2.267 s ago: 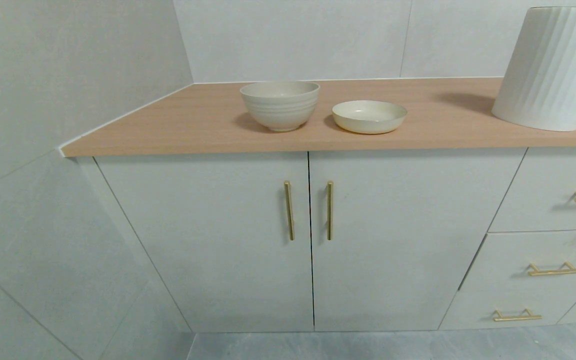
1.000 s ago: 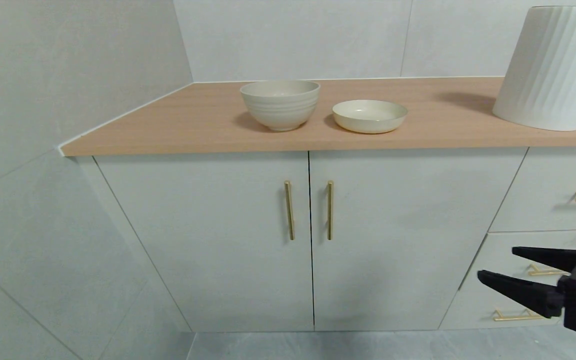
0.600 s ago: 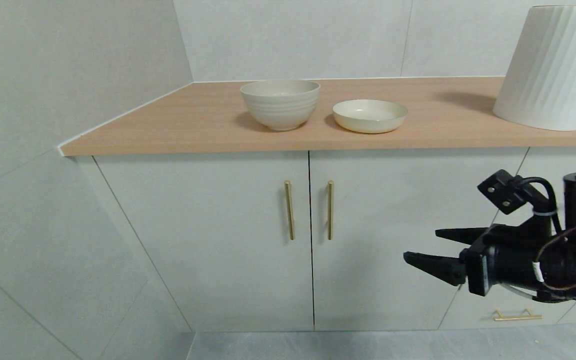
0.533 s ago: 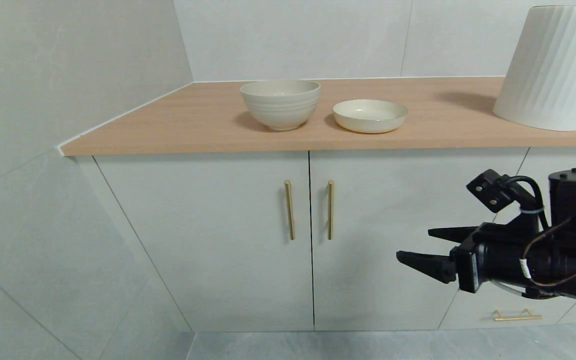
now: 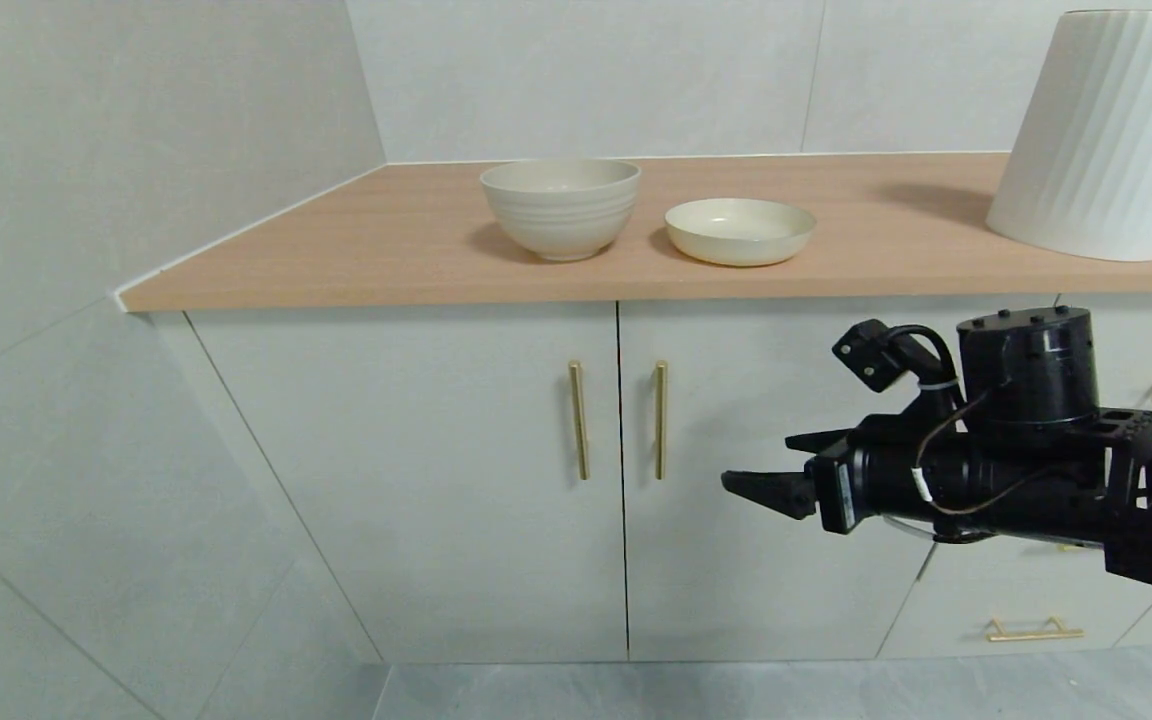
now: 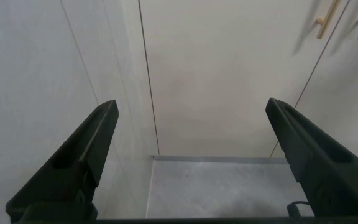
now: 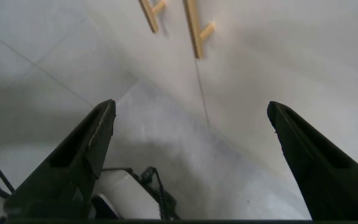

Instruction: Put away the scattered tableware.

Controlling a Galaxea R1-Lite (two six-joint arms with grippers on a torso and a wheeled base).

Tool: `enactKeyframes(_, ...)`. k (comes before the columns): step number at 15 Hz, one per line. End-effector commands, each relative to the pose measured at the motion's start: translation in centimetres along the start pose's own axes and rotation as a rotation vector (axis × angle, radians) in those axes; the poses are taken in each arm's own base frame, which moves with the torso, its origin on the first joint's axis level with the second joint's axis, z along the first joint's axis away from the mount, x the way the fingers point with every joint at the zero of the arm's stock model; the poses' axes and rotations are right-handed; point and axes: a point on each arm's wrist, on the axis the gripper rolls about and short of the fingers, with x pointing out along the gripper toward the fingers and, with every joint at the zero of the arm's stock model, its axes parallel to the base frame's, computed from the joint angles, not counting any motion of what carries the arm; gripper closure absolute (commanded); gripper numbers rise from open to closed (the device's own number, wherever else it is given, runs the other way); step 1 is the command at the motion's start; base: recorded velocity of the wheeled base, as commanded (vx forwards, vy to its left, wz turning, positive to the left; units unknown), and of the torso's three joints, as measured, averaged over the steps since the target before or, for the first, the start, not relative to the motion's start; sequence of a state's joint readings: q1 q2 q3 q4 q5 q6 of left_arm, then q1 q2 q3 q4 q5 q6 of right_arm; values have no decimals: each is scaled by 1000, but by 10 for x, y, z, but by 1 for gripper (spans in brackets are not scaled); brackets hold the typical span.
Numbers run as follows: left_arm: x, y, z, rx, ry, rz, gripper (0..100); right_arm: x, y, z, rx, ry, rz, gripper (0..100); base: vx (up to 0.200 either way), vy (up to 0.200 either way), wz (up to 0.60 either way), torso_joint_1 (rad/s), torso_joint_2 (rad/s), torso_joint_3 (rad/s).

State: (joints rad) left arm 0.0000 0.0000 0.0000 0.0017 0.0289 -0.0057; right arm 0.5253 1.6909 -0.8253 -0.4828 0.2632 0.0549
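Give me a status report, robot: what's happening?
Right gripper open, empty, before the doors. Left gripper open, empty. Bowl and dish on the counter. Doors shut.

bowl (image 5: 560,208) 1 | dish (image 5: 739,230) 1 | door handles (image 5: 578,420) (image 5: 659,420) 2 | white container (image 5: 1101,140) 1

Right gripper (image 7: 189,104) spread wide before door handles (image 7: 192,25)

Looked like a home kitchen: wood tabletop (image 5: 416,250) w/ bowl (image 5: 560,208) & shallow dish (image 5: 739,231), pale cabinet doors (image 5: 436,500) w/ gold handles (image 5: 578,420), drawers (image 5: 1036,590), tiled walls (image 5: 586,80).
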Motion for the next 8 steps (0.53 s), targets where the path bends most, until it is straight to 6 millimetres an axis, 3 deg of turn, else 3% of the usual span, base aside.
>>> enactKeyframes(1, 0, 0, 0, 0, 0, 0, 0, 20, 3, 6, 11, -1, 24, 0, 0, 0, 0, 0, 0, 0)
enactKeyframes(5, 0, 0, 0, 0, 0, 0, 0, 50, 14, 9, 87, -80, 81, 0, 0, 0, 0, 0, 0, 0)
enactKeyframes(8, 0, 0, 0, 0, 0, 0, 0, 70, 10, 2, 106, -116, 87, 0, 0, 0, 0, 0, 0, 0)
